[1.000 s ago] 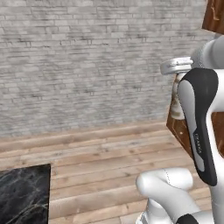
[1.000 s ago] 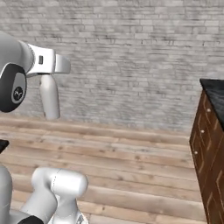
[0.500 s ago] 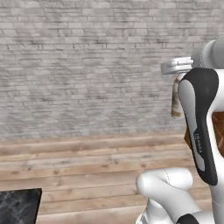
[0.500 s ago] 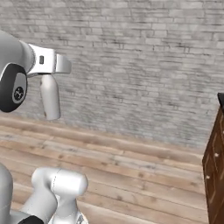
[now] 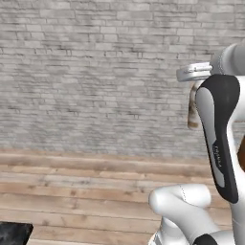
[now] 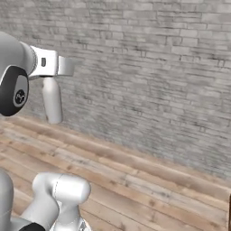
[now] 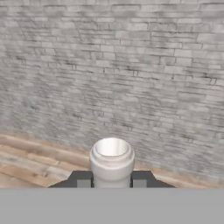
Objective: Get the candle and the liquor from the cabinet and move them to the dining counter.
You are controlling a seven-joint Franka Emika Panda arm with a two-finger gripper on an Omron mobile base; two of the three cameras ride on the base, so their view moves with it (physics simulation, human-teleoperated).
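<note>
- Here the gripper (image 7: 111, 183) is clamped on the liquor (image 7: 111, 161), its two dark fingertips (image 7: 81, 180) pressed against either side of the bottle's neck just below the round open mouth.
- In the hand view the bottle's pale rim faces the camera, with a grey-white brick wall (image 7: 131, 78) behind it and a strip of wooden plank floor (image 7: 30, 159) lower down.
- In the right base view the liquor (image 6: 52, 106) hangs upright below the white hand, held up in the air, well above the floor (image 6: 135, 189) and in front of the brick wall (image 6: 158, 81).
- In the left base view the bottle (image 5: 193, 109) peeks out from behind the dark-and-white forearm; a brownish patch shows on its side, and most of its body is hidden by the arm.
- A small corner of the dining counter (image 5: 13, 233), black marble with pale veins, sits at the bottom left of the left base view, well apart from the bottle.
- A sliver of dark brown wood (image 5: 241, 155) shows at the right edge of the left base view, beside the arm; what it belongs to cannot be told.
</note>
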